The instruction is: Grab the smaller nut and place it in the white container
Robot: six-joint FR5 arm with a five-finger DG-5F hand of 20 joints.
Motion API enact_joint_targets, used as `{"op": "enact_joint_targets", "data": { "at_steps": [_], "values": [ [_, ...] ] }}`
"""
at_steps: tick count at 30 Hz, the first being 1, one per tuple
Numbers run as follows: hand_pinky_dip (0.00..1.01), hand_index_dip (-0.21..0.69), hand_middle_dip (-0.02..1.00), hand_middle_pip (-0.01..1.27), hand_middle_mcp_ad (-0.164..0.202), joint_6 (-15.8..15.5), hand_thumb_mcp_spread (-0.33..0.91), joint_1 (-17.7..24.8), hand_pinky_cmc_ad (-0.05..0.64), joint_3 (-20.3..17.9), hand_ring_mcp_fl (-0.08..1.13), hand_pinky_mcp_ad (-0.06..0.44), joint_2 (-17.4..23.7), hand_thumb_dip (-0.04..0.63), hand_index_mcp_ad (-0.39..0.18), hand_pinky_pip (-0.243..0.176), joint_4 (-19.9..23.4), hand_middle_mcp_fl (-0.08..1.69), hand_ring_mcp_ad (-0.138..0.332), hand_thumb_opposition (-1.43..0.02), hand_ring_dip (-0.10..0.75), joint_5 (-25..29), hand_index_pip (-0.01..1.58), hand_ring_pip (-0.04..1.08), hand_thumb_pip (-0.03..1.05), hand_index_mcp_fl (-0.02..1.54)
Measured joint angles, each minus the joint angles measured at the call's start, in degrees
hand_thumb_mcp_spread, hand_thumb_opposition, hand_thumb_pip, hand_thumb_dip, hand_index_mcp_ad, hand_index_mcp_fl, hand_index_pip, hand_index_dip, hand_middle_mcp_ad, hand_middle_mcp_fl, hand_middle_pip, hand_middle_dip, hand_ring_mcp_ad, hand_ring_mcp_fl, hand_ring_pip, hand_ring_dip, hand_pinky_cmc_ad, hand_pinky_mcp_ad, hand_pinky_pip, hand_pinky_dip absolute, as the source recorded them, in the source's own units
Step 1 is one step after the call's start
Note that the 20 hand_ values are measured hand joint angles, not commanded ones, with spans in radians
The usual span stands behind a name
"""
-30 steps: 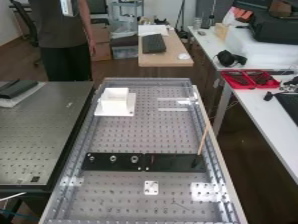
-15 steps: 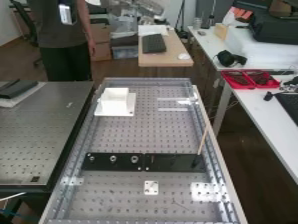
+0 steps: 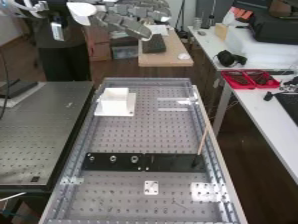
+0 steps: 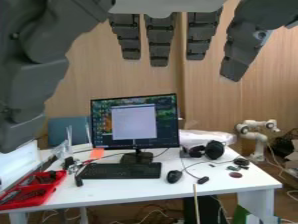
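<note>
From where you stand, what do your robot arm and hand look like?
My arm looks whitish with darker parts. My hand is dark grey, with chunky fingers made of blocky pieces and a pale patch where they join. A thin dark cable curves down at the high view's left edge.

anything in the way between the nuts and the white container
Nothing visible stands between the nuts and the white container. The stick rises from the other end of the black strip, off to the side.
</note>
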Motion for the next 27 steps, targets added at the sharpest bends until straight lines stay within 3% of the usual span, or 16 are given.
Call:
{"op": "enact_joint_targets", "data": {
  "at_steps": [18, 20, 27],
  "values": [
    [0.21, 0.333, 0.24, 0.13, 0.070, 0.30, 0.22, -5.70, 0.490, -8.75, 0.00, 0.347, 1.98, 0.063, -0.045, -0.106, 5.33, 0.00, 0.175, -0.74, 0.093, -3.27, 0.08, 0.07, 0.56, 0.04],
    [0.21, 0.332, 0.24, 0.13, 0.070, 0.33, 0.22, -6.29, 0.490, -9.94, 0.00, 0.347, 2.11, 0.077, -0.052, -0.106, 6.48, 0.00, 0.175, -0.74, 0.093, -3.75, 0.09, 0.07, 0.62, 0.04],
    [0.21, 0.300, 0.24, 0.13, 0.070, 0.28, 0.23, -6.05, 0.490, -13.44, 0.00, 0.347, 2.18, 0.098, -0.068, -0.106, 9.45, 0.00, 0.175, -0.74, 0.091, -1.92, 0.17, 0.07, 0.64, 0.06]
  ]
}}
